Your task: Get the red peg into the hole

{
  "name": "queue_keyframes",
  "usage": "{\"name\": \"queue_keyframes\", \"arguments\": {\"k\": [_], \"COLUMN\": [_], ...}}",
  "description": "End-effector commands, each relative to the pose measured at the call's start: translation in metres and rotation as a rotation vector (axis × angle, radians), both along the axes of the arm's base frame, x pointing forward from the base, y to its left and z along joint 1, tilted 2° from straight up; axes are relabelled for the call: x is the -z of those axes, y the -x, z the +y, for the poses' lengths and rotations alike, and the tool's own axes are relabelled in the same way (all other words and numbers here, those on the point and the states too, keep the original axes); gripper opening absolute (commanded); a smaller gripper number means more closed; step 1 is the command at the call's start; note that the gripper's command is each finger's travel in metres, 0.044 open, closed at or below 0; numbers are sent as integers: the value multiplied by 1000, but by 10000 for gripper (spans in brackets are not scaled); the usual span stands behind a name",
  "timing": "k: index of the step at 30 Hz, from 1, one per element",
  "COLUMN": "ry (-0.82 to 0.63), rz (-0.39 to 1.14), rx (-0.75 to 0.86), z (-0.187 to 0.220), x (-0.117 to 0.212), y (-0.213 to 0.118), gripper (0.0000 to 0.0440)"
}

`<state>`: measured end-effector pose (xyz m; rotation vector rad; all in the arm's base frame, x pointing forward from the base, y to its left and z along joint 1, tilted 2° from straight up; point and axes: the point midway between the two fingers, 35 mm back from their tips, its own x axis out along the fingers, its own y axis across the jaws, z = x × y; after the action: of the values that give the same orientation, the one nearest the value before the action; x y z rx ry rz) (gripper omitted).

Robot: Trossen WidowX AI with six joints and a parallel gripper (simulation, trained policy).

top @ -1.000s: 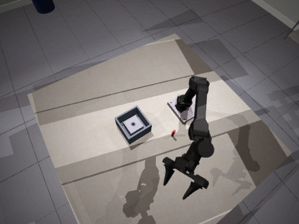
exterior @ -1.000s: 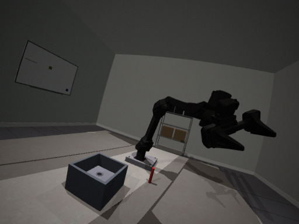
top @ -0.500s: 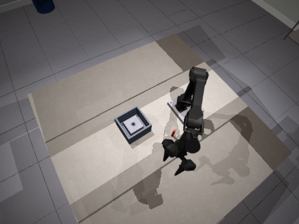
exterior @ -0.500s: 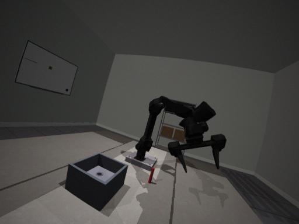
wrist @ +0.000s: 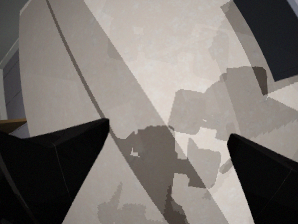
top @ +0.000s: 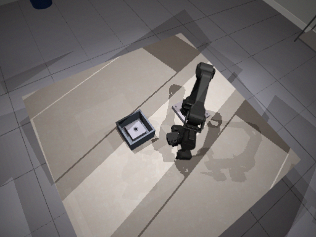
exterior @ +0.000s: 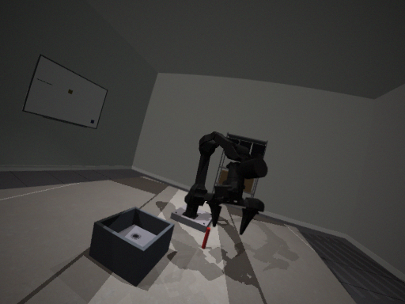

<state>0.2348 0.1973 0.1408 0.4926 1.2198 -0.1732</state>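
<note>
My fingers (top: 179, 147) (exterior: 228, 229) stand wide apart, nothing between them. Red peg (exterior: 206, 238): outside the open box (top: 135, 142) (exterior: 119, 253), on the surface (top: 102, 173) (exterior: 190, 277) (wrist: 145, 30).

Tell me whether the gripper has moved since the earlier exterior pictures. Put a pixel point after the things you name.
Yes: the gripper (top: 179, 149) (exterior: 228, 229) (wrist: 170, 132) has come lower and closer to the red peg (exterior: 206, 238).
</note>
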Motion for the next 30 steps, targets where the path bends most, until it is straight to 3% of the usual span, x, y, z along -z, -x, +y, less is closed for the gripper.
{"name": "queue_keyframes", "arguments": {"k": [1, 11, 25, 27, 30], "ry": [17, 51, -3, -10, -17], "rz": [71, 222, 266, 271, 289], "rx": [64, 254, 397, 416, 441], "z": [-16, -51, -60, -60, -62], "x": [9, 43, 100, 106, 111], "y": [15, 48, 62, 63, 67], "gripper": [440, 440, 436, 415, 342]}}
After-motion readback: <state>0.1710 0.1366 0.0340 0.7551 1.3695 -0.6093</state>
